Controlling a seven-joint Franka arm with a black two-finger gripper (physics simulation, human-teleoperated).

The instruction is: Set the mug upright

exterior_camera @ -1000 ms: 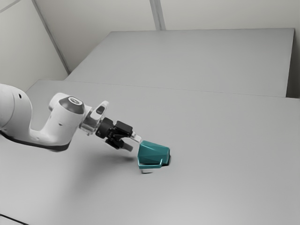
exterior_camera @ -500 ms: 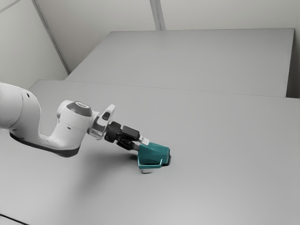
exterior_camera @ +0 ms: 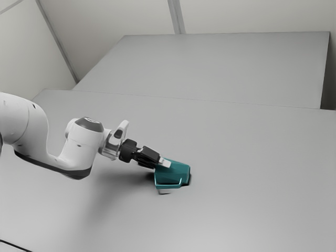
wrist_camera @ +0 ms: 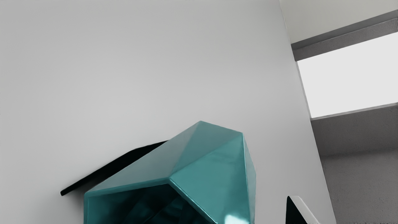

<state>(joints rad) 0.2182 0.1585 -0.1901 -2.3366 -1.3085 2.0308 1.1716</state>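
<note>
The mug (exterior_camera: 176,172) was seen on its side on the worktop (exterior_camera: 252,184), not upright. It was placed just ahead of the end effector (exterior_camera: 163,164), toward the exterior view's right. Its long axis was laid roughly along the line of the arm's reach: the mouth (wrist_camera: 146,207) was turned toward the end effector, the base was pointed away, and the handle (exterior_camera: 169,186) was set low, on the side nearest the exterior camera.

The end effector was judged to be open, with nothing grasped. In the wrist view one finger (wrist_camera: 300,213) was held out beside the mug, with a strip of worktop seen between it and the wall. In the exterior view a pale fingertip (exterior_camera: 165,163) was overlapped with the upper side by the mouth; whether the mug was touched there could not be told.

Compared with the earliest exterior picture, the end effector had been brought forward and turned about its own axis, its fingertips having been short of the mouth then. The mug had not been visibly shifted.

For uprighting, it was judged that the wall near the mouth would have to be gripped and lifted, and the far base swung down flat; by a loose hold, the mug might be rolled toward its handle.
</note>
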